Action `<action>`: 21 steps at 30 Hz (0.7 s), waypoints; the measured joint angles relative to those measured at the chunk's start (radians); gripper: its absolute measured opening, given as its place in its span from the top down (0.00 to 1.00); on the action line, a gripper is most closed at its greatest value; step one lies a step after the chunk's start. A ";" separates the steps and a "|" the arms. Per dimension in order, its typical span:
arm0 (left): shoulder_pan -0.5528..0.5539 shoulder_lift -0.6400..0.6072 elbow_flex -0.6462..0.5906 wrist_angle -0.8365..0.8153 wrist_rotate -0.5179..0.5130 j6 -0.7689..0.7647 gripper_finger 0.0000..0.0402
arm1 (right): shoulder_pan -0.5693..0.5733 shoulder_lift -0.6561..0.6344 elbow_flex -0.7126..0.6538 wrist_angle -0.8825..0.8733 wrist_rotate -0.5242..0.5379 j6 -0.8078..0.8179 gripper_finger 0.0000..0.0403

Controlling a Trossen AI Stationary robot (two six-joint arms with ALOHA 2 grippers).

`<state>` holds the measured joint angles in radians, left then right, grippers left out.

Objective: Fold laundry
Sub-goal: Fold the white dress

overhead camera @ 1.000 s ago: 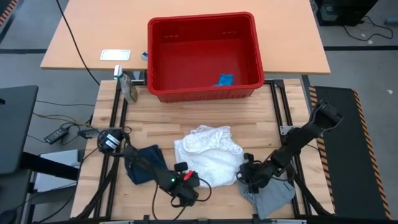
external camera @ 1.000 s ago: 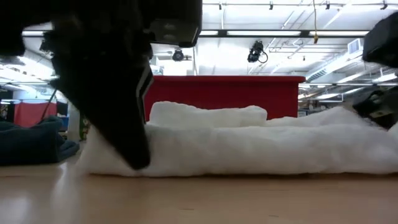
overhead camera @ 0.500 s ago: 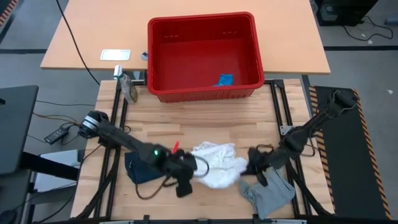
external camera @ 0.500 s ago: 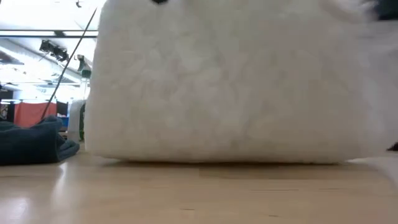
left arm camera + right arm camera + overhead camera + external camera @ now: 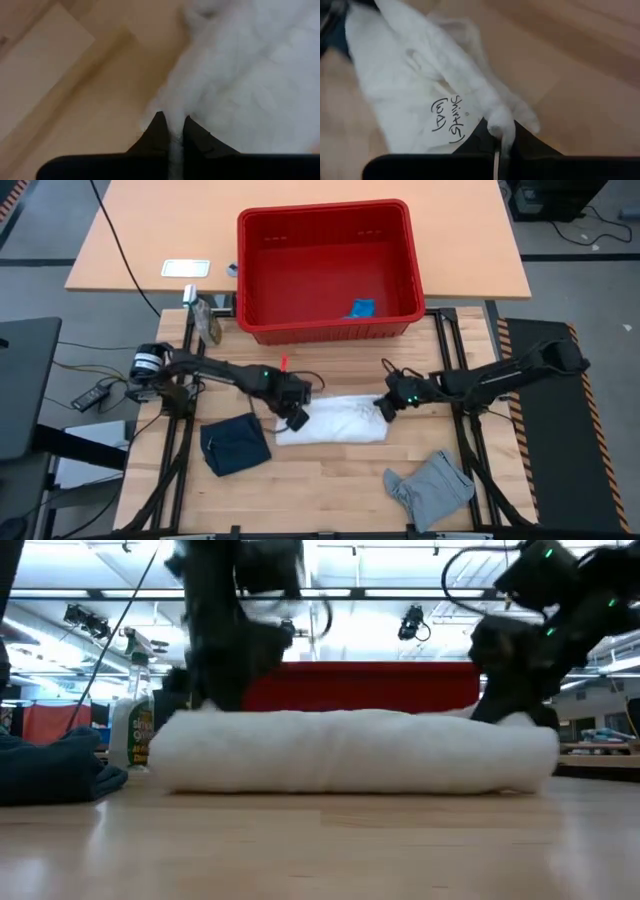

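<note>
The white crinkly cloth (image 5: 336,421) lies as a narrow folded band across the middle of the table, a low roll in the low view (image 5: 350,752). My left gripper (image 5: 298,416) is shut on its left end, my right gripper (image 5: 385,410) on its right end. A dark navy piece (image 5: 235,446) lies folded on the table near the left. A crumpled grey piece (image 5: 432,488) lies at the near right. No gripper touches these two. My left gripper pinches the white cloth's left end (image 5: 174,116) between its two fingers (image 5: 156,131). The fingers come from above, pointing down. How many layers they hold I cannot tell. The cloth rests on the table, folded. My right gripper pinches a bunched corner at the white cloth's right end (image 5: 500,121) between its two fingers (image 5: 527,140), slanting down from the table's right side. The rest of the cloth, with handwriting on it (image 5: 449,116), lies on the table.
A red plastic basket (image 5: 262,240) stands at the far edge with a small blue thing (image 5: 361,308) in it. A spray bottle (image 5: 208,323) stands at the far left, a white card (image 5: 186,268) on the tan table behind. Bare wood shows at the near middle (image 5: 330,490).
Both grippers have gone up and from the near edge toward the far edge, wrists rolling, carrying the white cloth's near edge with them. The cloth, crumpled before, has been lifted and folded over into a narrow band; its far part stayed on the table.
</note>
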<state>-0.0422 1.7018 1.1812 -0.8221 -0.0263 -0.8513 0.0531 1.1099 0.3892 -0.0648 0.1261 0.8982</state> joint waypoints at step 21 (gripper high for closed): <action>0.226 -0.079 0.045 0.044 0.057 0.175 0.62 | -0.156 -0.085 0.066 0.230 -0.076 -0.073 0.46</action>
<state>0.1837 1.6233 1.2264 -0.7778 0.0308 -0.6762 -0.1026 1.0248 0.4554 0.1649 0.0499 0.8252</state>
